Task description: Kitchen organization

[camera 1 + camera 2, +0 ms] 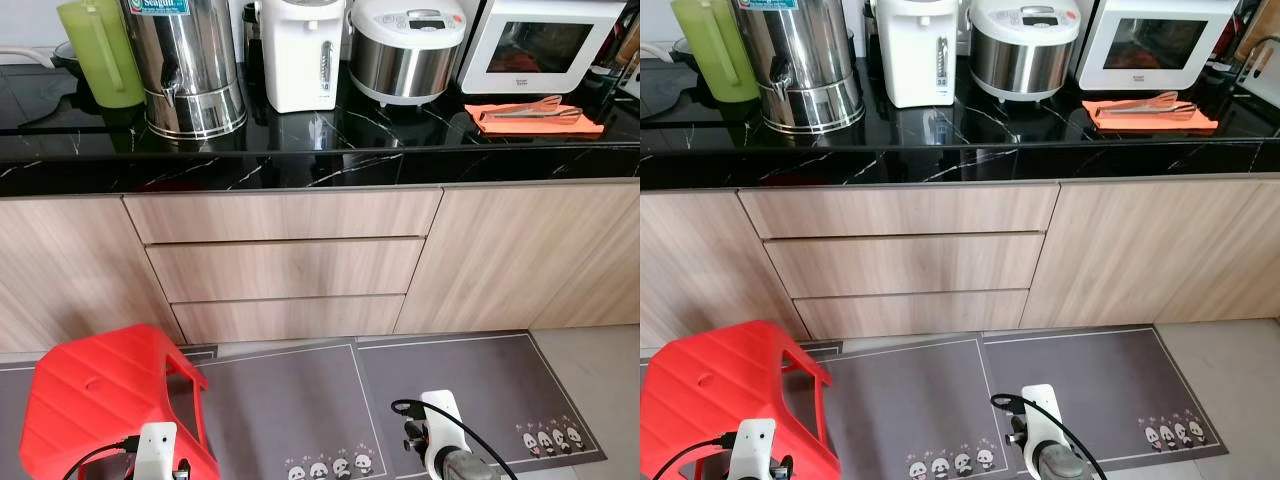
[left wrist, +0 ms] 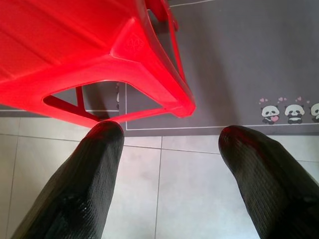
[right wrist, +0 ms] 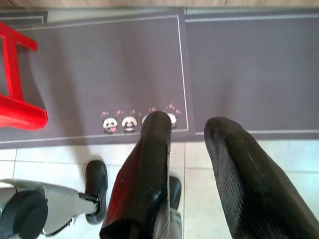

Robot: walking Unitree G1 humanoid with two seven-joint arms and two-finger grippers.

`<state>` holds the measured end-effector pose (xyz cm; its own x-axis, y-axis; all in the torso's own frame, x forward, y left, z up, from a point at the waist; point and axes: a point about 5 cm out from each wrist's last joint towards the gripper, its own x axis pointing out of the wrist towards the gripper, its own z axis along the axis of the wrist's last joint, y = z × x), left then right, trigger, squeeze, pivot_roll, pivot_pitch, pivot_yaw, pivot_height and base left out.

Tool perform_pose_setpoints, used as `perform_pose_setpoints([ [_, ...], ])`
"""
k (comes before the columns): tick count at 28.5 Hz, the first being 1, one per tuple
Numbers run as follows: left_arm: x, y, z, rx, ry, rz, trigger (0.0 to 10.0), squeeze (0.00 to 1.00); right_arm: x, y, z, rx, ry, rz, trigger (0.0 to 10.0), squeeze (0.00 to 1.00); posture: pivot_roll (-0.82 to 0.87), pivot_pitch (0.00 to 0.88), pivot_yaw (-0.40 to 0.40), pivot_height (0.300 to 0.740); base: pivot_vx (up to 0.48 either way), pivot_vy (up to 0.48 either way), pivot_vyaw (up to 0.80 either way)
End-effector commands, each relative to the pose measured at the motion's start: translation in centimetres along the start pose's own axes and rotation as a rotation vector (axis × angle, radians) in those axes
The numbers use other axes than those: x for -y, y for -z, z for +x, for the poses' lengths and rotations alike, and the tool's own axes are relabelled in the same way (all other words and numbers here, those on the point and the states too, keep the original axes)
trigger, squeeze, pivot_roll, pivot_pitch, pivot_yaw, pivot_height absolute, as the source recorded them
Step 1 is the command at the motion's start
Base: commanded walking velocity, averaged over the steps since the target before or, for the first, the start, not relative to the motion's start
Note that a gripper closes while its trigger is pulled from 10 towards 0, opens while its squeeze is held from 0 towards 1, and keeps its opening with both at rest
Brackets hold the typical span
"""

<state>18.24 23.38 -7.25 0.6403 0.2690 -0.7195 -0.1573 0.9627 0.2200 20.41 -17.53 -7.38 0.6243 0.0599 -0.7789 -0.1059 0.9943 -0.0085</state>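
On the black marble-patterned desk (image 1: 330, 150), head views: an orange folded cloth (image 1: 535, 122) lies at 2 o'clock carrying a pair of metal tongs (image 1: 528, 107), in front of a white microwave oven (image 1: 548, 42). At 12 o'clock stand a white electric kettle-pot (image 1: 300, 52) and a silver-and-white rice cooker (image 1: 408, 48); at 11 o'clock, a tall steel water urn (image 1: 190, 65) and a green plastic jug (image 1: 98, 50). Three wood-grain drawers (image 1: 285, 268) sit below. A red moulded plastic stool (image 1: 95, 400) stands at 7 o'clock on the grey panda-print floor mat (image 1: 470, 385).

Handling judgement: the task names no single item; the tongs and cloth are the likeliest loose items. The tongs are probably light, rigid and slippery; grip across both arms near mid-length. The cloth is soft and limp and would need a pinch at a fold.

Left wrist view: the left gripper (image 2: 169, 149) hangs over pale floor tiles (image 2: 164, 199), just beside the stool's corner. Jaws stand wide apart, holding and touching nothing.

Right wrist view: the right gripper (image 3: 192, 144) hangs above the mat's edge. Jaws are parted by a narrower gap, holding nothing.
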Motion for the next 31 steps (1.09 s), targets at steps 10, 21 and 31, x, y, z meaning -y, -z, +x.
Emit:
perform_pose_setpoints([
  [10, -0.01, 1.04, -0.28, -0.027, 0.007, 0.01, 10.0, 0.0, 1.03, 0.01, -0.18, 0.018, 0.038, 0.04, 10.0, 0.0, 0.01, 0.0, 0.018, 0.74, 0.0, 0.0, 0.32],
  [21, -0.05, 0.83, -0.2, -0.028, 0.001, 0.017, 10.0, 0.0, 0.92, -0.39, -0.07, 0.015, 0.024, 0.012, 10.0, 0.0, 0.03, 0.0, 0.007, 0.74, 0.0, 0.0, 0.0],
  [31, -0.09, 0.66, -0.15, -0.022, -0.003, 0.011, 10.0, 0.0, 0.85, -0.22, -0.09, 0.013, 0.02, 0.018, 10.0, 0.0, 0.03, 0.0, 0.006, 0.74, 0.0, 0.0, 0.0],
])
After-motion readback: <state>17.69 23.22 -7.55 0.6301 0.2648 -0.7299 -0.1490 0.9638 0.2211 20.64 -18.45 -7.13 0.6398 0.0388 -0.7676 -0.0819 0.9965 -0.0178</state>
